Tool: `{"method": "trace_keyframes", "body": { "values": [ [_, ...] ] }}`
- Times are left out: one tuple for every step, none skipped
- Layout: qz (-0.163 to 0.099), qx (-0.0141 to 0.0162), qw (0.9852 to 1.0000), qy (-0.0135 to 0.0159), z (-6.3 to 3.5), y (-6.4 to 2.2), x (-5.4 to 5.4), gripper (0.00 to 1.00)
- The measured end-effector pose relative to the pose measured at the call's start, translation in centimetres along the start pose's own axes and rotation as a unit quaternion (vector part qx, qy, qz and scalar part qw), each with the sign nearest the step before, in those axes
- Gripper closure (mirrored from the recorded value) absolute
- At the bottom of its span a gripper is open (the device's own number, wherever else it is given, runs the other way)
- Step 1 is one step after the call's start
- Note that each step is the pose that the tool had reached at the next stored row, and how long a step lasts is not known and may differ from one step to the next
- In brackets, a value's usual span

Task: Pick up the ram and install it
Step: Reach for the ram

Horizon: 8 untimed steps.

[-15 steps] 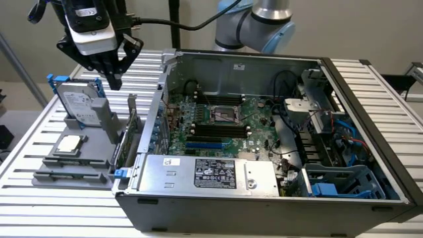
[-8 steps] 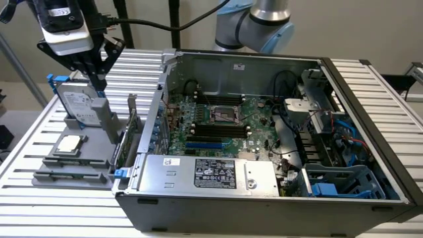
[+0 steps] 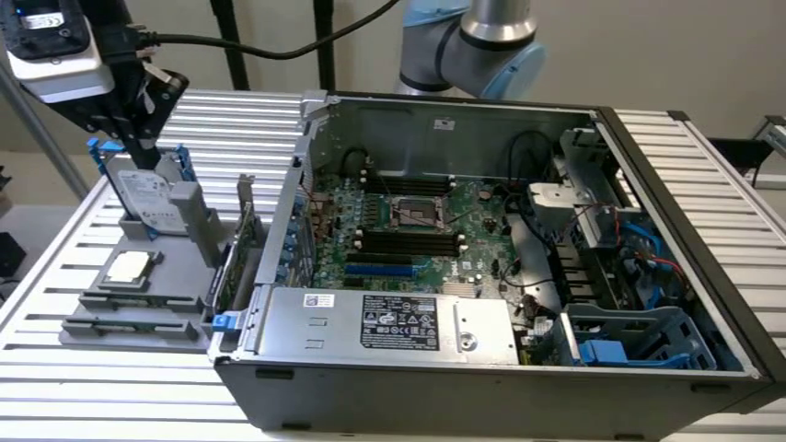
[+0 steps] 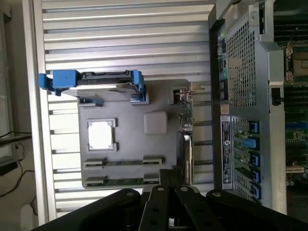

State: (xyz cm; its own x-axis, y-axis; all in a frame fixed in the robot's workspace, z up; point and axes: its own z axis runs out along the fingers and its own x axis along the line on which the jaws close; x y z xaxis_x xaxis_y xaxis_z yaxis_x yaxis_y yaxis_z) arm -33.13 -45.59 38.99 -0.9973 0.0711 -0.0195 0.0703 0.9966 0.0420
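Two ram sticks lie edge-up in the front slots of a grey holder (image 3: 184, 313). One ram stick (image 3: 138, 301) (image 4: 123, 163) is the farther one, and the other (image 3: 128, 325) (image 4: 120, 182) lies nearest the table's front. My gripper (image 3: 144, 155) (image 4: 166, 188) hangs shut with nothing in it, high over the holder's front part by the ram sticks. The black motherboard slots (image 3: 406, 241) sit inside the open computer case (image 3: 491, 368) to the exterior view's right.
The holder also carries a silver hard drive in a blue frame (image 3: 145, 191) (image 4: 103, 83), a processor chip (image 3: 129, 267) (image 4: 101, 134) and an upright expansion card (image 3: 241, 244) (image 4: 186, 144) against the case wall. The slatted table (image 3: 74, 387) surrounds it.
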Motion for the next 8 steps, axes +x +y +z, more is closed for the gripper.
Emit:
{"method": "trace_keyframes", "body": {
  "values": [
    [0.000,0.0002,1.0000,0.0000,0.00,-0.05,0.5,0.89],
    [0.000,0.0003,1.0000,0.0000,0.00,-0.09,0.9,0.89],
    [0.000,0.0006,1.0000,0.0000,-0.01,-0.14,1.4,0.89],
    [0.000,0.0007,1.0000,0.0000,-0.01,-0.19,1.8,0.89],
    [0.000,0.0009,1.0000,-0.0001,-0.02,-0.23,2.3,0.89],
    [0.000,0.0010,1.0000,-0.0001,-0.02,-0.28,2.7,0.89],
    [0.000,0.0013,1.0000,0.0000,-0.03,-0.32,3.2,0.89],
    [0.000,0.0015,1.0000,-0.0001,-0.03,-0.37,3.6,0.89]
  ]
}}
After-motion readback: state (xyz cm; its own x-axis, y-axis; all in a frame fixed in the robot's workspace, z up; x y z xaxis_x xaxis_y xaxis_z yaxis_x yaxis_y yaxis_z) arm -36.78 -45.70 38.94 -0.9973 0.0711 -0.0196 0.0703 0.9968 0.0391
